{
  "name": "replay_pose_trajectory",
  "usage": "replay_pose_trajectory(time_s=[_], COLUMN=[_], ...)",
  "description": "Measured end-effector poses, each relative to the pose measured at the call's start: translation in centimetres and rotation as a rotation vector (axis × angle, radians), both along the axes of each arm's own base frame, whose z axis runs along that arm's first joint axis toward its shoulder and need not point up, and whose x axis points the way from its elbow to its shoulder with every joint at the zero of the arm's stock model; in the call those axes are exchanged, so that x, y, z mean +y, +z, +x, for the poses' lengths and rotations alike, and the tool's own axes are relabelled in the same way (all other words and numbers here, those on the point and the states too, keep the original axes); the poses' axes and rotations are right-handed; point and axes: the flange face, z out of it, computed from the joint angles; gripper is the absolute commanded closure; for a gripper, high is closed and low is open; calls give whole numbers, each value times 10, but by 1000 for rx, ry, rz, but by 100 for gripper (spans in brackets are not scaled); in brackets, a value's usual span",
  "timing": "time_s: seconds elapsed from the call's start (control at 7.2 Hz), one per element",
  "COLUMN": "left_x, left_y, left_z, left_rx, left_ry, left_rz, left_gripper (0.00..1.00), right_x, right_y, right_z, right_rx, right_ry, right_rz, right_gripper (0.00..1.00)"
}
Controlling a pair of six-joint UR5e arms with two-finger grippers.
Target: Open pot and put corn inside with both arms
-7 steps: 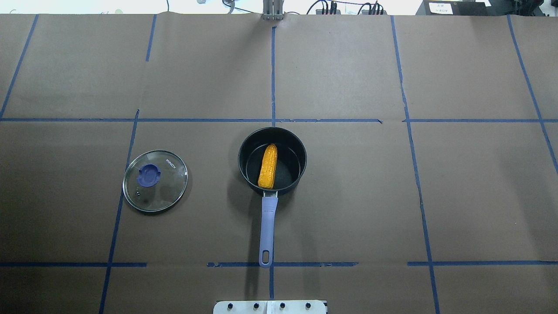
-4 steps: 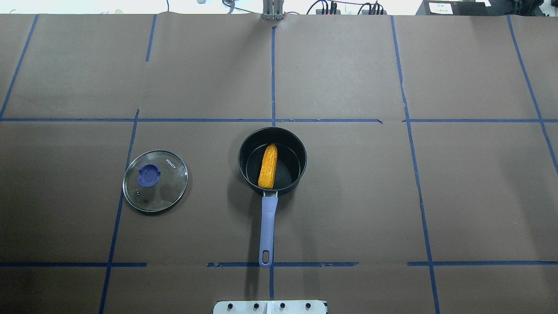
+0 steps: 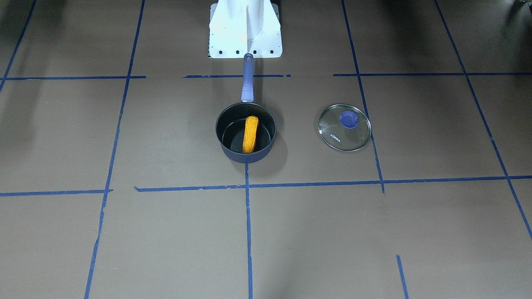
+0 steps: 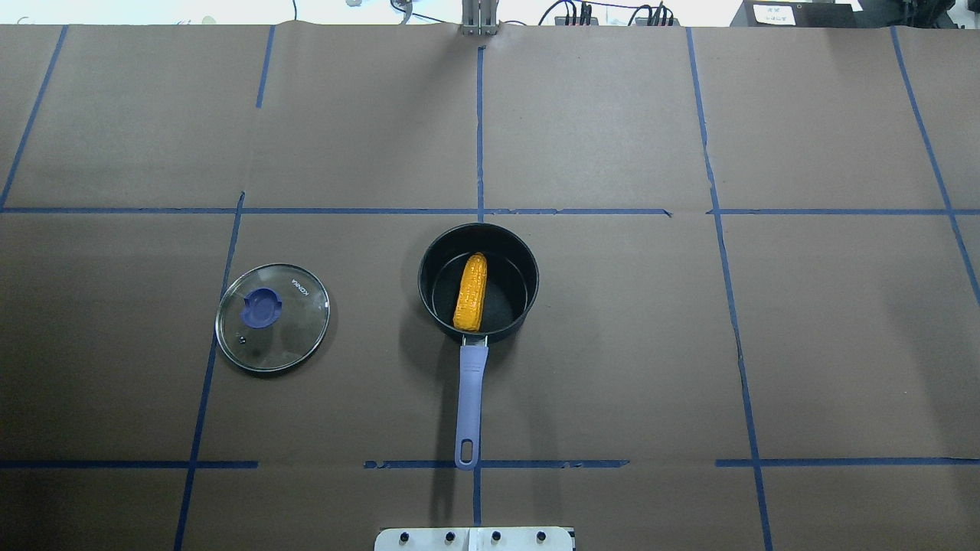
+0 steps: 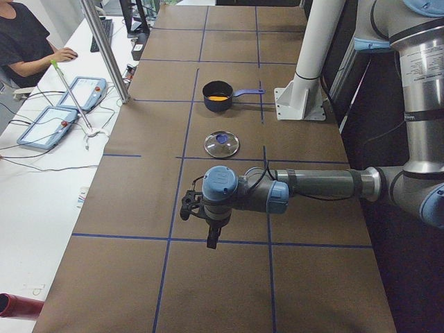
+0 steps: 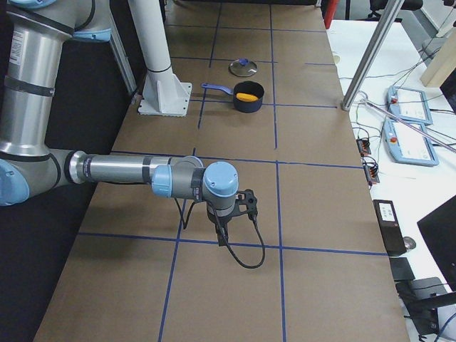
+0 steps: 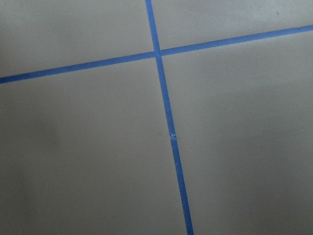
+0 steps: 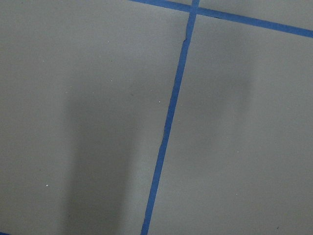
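Note:
The dark navy pot [image 4: 426, 268] stands open at the table's middle, its periwinkle handle [image 4: 469, 398] pointing toward the robot base. The orange-yellow corn [image 4: 470, 292] lies inside it, flat on the bottom; it also shows in the front view [image 3: 250, 134]. The glass lid [image 4: 295, 333] with its blue knob lies flat on the table to the pot's left, apart from it. My left gripper [image 5: 211, 239] hangs over the table's left end, far from the pot. My right gripper [image 6: 223, 231] hangs over the right end. I cannot tell whether either is open or shut.
The white base stand [image 3: 245, 29] sits just behind the handle's end. Blue tape lines cross the brown paper; both wrist views show only paper and tape. An operator [image 5: 24, 41] and teach pendants [image 5: 52, 125] are beyond the table's far edge.

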Motion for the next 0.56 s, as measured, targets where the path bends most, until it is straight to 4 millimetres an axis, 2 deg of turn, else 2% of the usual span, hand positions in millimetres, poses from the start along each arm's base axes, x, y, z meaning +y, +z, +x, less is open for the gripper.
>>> replay_pose_trajectory(time_s=[0.28,0.56], left_x=[-6,-14], left_y=[7,4], left_z=[1,1], left_rx=[-3,-4], left_ry=[-1,0], left_rz=[-21,-63], left_gripper=[0,0], right_x=[3,7], right_y=[-6,-11], right_z=[3,7], right_rx=[1,3], right_ry=[9,18], right_rz=[9,16], right_gripper=[0,0])
